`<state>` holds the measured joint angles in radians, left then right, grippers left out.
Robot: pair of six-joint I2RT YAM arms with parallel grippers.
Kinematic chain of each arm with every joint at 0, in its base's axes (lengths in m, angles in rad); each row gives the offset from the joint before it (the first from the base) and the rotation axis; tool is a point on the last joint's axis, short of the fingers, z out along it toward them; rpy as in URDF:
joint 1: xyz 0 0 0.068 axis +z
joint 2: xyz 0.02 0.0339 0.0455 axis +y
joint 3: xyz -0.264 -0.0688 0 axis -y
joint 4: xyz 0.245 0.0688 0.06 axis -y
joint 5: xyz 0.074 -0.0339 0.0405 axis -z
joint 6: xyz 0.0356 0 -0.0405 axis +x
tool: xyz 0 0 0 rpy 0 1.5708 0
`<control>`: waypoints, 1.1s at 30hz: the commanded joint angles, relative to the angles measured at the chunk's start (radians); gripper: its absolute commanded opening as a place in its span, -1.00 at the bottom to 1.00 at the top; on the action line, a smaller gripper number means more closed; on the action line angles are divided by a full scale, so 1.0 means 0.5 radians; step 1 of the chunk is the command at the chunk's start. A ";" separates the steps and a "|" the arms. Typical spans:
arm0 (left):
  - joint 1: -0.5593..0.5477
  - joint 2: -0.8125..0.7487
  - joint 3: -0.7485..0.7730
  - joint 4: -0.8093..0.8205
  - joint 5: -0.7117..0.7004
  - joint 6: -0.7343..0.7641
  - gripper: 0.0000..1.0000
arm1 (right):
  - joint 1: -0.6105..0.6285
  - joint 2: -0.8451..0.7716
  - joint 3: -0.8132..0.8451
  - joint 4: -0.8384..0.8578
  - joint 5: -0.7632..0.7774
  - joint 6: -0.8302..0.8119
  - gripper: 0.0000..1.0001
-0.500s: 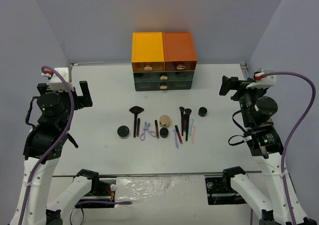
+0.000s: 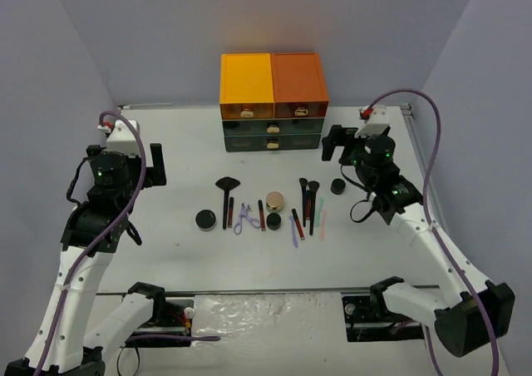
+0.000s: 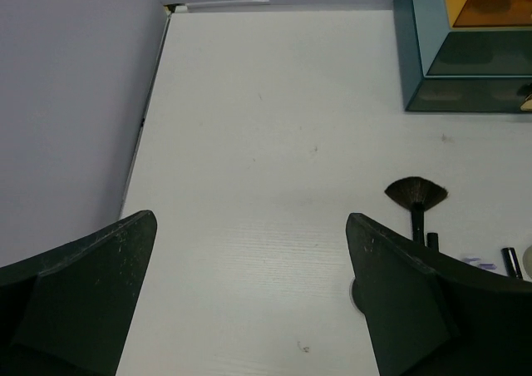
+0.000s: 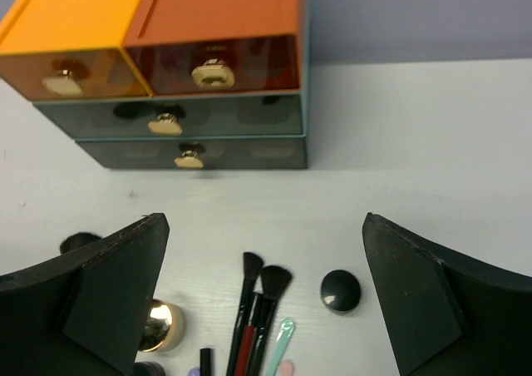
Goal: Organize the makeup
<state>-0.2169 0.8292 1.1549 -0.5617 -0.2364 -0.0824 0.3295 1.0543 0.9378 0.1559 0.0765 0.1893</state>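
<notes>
The makeup lies in a row mid-table: a black jar, a fan brush, a purple curler, a gold-lidded jar, two black brushes, a mint stick and another black jar. My left gripper is open and empty, left of the row; its view shows the fan brush. My right gripper is open and empty above the right end; its view shows the black jar, the brushes and the gold-lidded jar.
The orange-and-dark drawer box stands at the back centre with all drawers shut; it also shows in the right wrist view and the left wrist view. Grey walls close in the table on the left, back and right.
My right arm has swung left and forward, now over the right end of the row. My left arm has moved a little right. The makeup has not moved.
</notes>
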 commanded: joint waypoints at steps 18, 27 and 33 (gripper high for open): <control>-0.005 -0.298 -0.635 0.361 -0.217 -0.191 0.94 | 0.546 1.563 0.475 1.070 0.329 0.208 0.63; -0.011 -0.378 -0.750 0.413 -0.265 -0.208 0.94 | 0.568 1.918 0.655 1.208 0.376 0.177 0.39; -0.017 -0.389 -0.751 0.415 -0.270 -0.206 0.94 | 0.574 2.043 0.763 1.201 0.482 0.161 0.27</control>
<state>-0.2169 0.6372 0.7544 -0.4347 -0.3462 -0.1696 0.6106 2.0740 1.2457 0.6552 0.2420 0.2813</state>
